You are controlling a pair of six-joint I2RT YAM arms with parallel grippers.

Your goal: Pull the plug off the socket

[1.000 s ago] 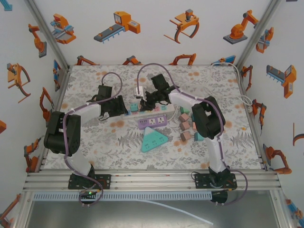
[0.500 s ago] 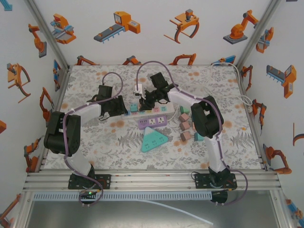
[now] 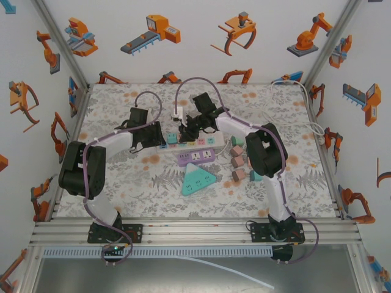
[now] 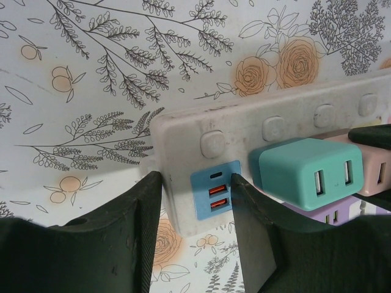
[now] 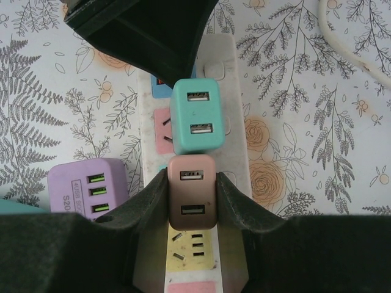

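A white power strip (image 5: 235, 131) lies on the floral mat, and a brownish-pink plug (image 5: 192, 190) stands on it. My right gripper (image 5: 192, 183) is shut on this plug, one finger on each side. Whether the plug's pins are still in the socket is hidden. A teal plug (image 5: 197, 116) sits one socket further along. My left gripper (image 4: 195, 183) is open. It straddles the strip's end, where there is a blue USB panel (image 4: 214, 195); one finger is just past the end and the other is over the strip beside the teal plug (image 4: 305, 171). In the top view both grippers meet at the strip (image 3: 211, 140).
A purple power strip (image 5: 88, 186) lies close beside the white strip. A teal triangular socket block (image 3: 197, 179) lies nearer the bases, and several pink cubes (image 3: 237, 162) sit to the right. A white cord (image 5: 351, 43) runs past at the far right.
My right wrist has shifted slightly toward the back left, still holding the pink plug. My left arm has edged right along the strip's end.
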